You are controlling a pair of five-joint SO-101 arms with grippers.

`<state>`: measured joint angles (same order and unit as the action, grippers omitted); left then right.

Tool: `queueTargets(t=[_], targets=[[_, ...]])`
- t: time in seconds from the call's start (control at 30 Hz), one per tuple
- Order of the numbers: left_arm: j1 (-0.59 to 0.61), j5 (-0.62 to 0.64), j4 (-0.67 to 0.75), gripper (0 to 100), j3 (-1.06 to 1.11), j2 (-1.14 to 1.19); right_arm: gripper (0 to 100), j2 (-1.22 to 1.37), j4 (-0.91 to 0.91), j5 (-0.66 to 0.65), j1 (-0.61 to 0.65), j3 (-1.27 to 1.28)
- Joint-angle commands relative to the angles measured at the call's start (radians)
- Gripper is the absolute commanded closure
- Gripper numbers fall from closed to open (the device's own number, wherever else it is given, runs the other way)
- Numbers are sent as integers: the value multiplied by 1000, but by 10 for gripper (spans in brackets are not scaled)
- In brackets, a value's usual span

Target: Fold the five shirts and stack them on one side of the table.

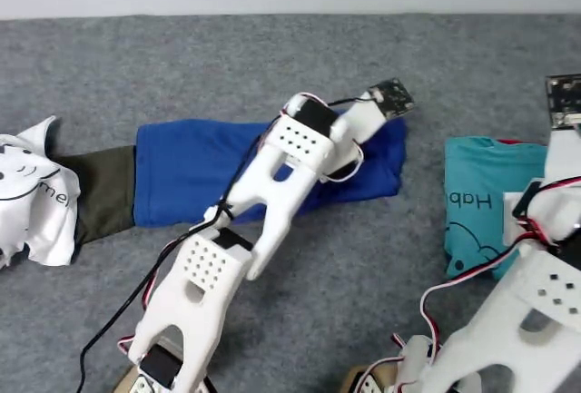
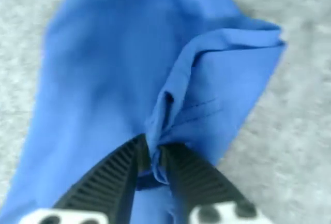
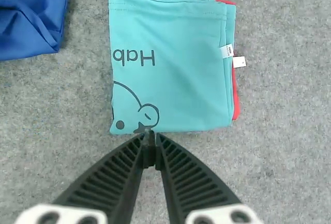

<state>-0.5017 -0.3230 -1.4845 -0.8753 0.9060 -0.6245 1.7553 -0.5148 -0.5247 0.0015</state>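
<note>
Though under its arm [image 1: 272, 175] from above, left pincer [image 2: 152, 154] clamped on blue shirt [image 2: 103, 69]; right pincer [image 3: 149, 149] together.

Bright, even overhead light across the grey table [image 1: 381, 266], soft shadow close under the left arm [image 1: 272, 189], blue shirt [image 2: 93, 79] darker within its folds.

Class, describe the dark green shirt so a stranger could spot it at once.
On the grey felt table, find the blue cloth shirt spread across the middle. In the high view, the dark green cloth shirt lies just left of it, before a crumpled white printed shirt. It is the only dark, dull one.
</note>
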Motion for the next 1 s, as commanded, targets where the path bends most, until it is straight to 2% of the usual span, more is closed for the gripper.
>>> queueTargets(t=[0.0, 0.13, 0.23, 0.43, 0.57, 0.8, 0.97], targets=[[52, 28, 64, 863, -36, -8, 983, -13, 39, 11, -10, -5], [94, 6, 118, 834, -36, -3, 983, -13, 39, 11, -10, -5], [104, -52, 121, 834, -28, -2, 983, -13, 39, 11, -10, -5], [138, -92, 114, 836, -33, -5, 983, -18, 39, 11, -10, -5], [132, -92, -8, 837, -124, -49, 983, -22, 39, 11, -10, -5], [46, -89, -275, 838, -377, -100, 983, -21, 41, 12, -8, -5], [6, -74, -273, 838, -292, -146, 983, -16, 41, 12, -8, -5]])
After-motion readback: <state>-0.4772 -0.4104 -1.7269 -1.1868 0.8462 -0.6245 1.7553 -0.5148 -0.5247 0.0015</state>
